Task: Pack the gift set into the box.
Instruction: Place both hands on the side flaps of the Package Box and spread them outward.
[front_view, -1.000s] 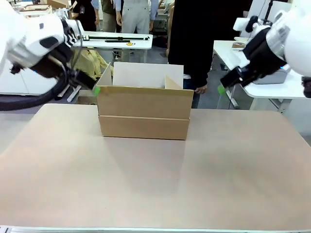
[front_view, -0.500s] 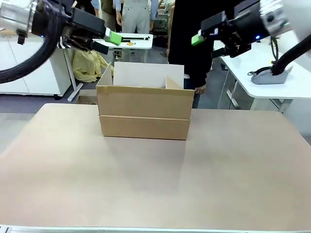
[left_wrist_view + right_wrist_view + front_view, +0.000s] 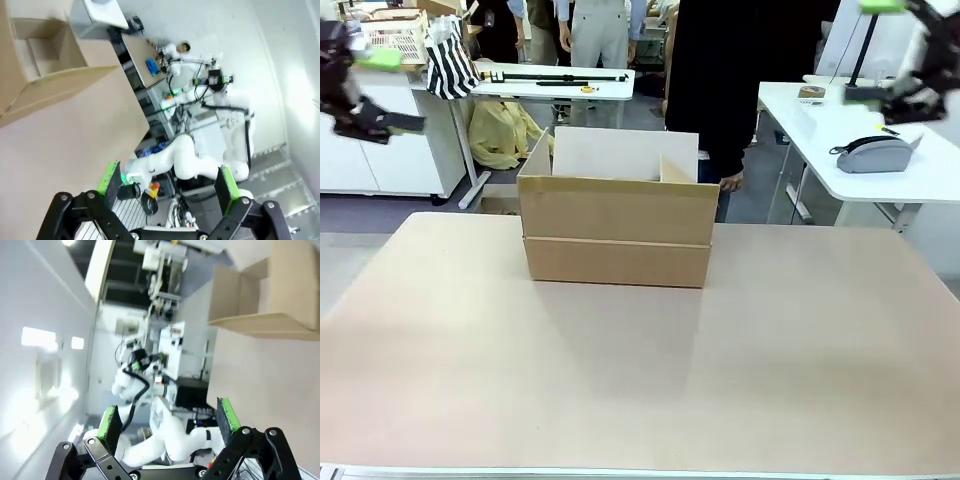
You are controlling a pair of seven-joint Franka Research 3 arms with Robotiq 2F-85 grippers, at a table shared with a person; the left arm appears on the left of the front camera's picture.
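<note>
The box (image 3: 617, 235) sits flaps-up at the far middle of the tabletop (image 3: 640, 380). The left gripper (image 3: 167, 180) and right gripper (image 3: 168, 421) hang high and wide apart, fingers spread, holding nothing. The risk — a descending arm clips an upright flap (thin card) and shoves the box askew.

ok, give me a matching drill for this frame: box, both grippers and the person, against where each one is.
Things:
1. box
2. left gripper
3. right gripper
4. person

Places:
A. high at the front view's upper right, open
B. on the table, top flaps up
C. standing behind the box at the far side
D. high at the front view's upper left, open

Pairs: 1-B; 2-D; 3-A; 4-C
</note>
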